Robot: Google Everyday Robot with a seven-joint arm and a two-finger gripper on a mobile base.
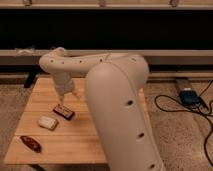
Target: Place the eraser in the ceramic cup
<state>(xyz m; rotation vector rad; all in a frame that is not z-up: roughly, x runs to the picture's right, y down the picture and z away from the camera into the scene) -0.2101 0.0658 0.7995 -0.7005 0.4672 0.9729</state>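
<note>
Jaws hang open just above the eraser (64, 112) on the table (75, 142)

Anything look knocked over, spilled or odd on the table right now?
Nothing stands out. The eraser lies flat on the table, the pincer open just above it. The arm hides much of the table.

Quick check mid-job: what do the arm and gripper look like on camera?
The arm is smooth cream-white, with thick rounded tube-like links and rows of small dark dots along them. The gripper, same pale colour, sits just above the eraser.
</note>
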